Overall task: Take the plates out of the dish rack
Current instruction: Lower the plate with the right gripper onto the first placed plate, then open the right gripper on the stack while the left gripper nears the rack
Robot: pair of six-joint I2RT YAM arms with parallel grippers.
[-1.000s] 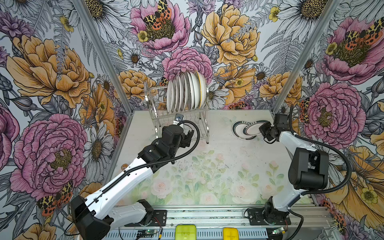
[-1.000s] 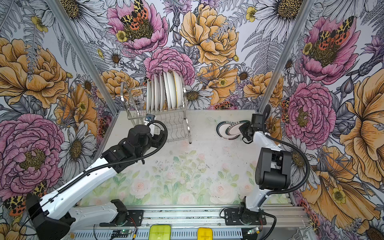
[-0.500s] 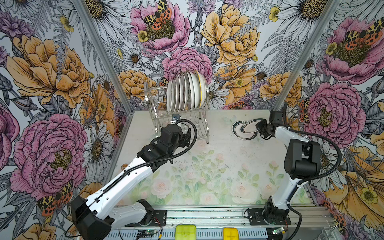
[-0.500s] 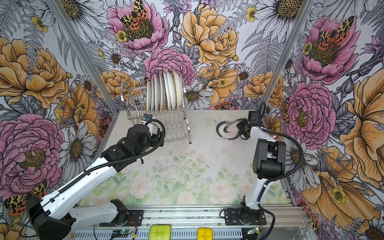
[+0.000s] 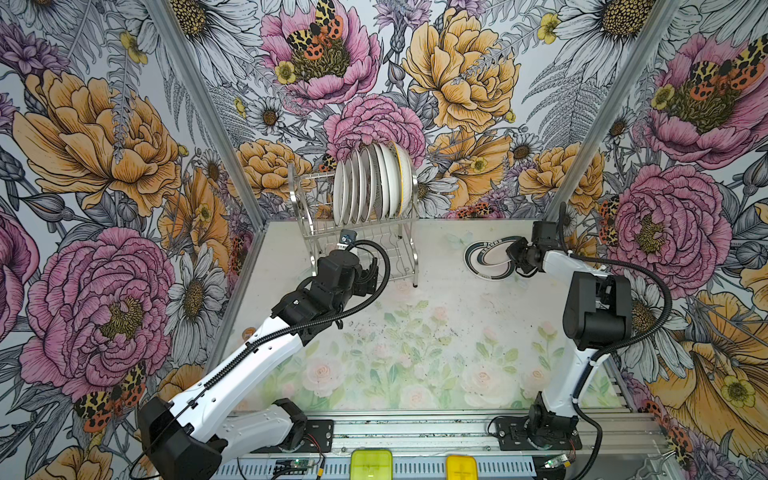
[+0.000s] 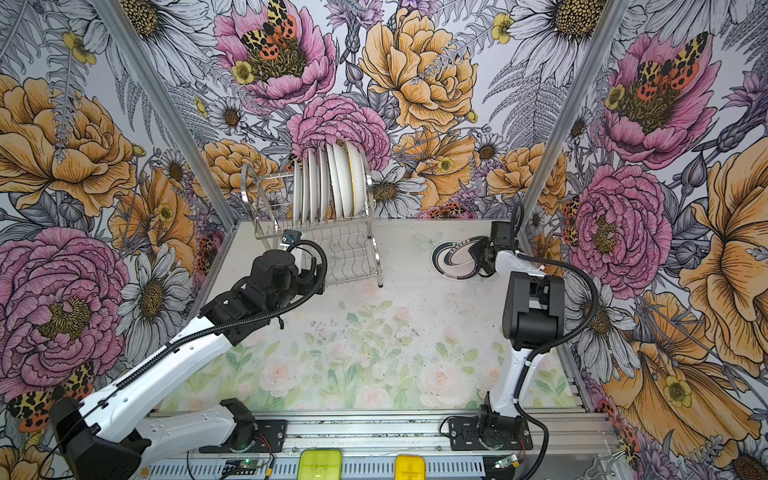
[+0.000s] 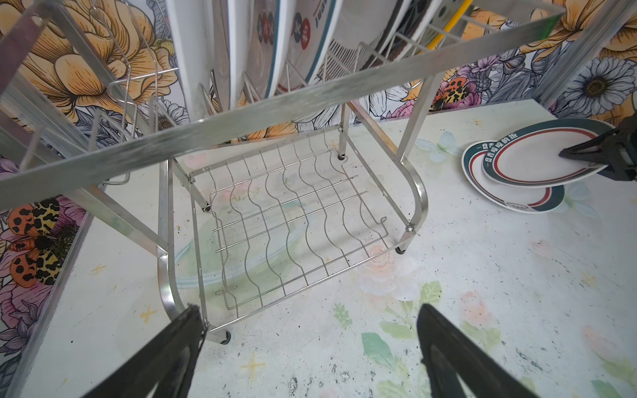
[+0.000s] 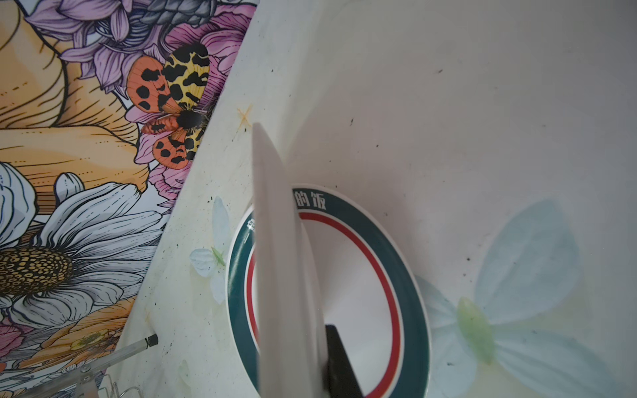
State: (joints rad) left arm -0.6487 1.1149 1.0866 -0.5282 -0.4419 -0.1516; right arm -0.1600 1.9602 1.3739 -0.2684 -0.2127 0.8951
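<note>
Left fingers (image 7: 172,344) spread wide, empty; shiny steel wire dish rack (image 7: 241,119) just ahead of them. Right fingers (image 7: 593,151) clamp round white teal-and-red-rimmed ceramic plate (image 7: 531,158), seemingly above matching plate (image 7: 510,200).

1. Floral wallpaper (image 5: 457,75) covers the walls on 3 sides: big orange and pink blooms, white daisies, grey ferns.
2. A spotted orange, yellow and black moth (image 5: 318,35) is printed on a pink bloom high on the back wall. Another printed moth (image 8: 172,103) sits low, just beside the table's edge.
3. 2 aluminium posts run up the back corners, the left post (image 5: 208,112) and the right post (image 5: 609,104).
4. The tabletop (image 5: 457,332) has a pale print of roses and green leaves, scattered with black specks (image 7: 293,380).
5. A pale blue butterfly (image 8: 499,293) is printed on the tabletop.
6. A metal rail (image 5: 415,432) crosses the near edge. Below it are a yellow-green block (image 5: 371,463), a yellow block (image 5: 462,465) and a small circuit board (image 5: 291,462).
</note>
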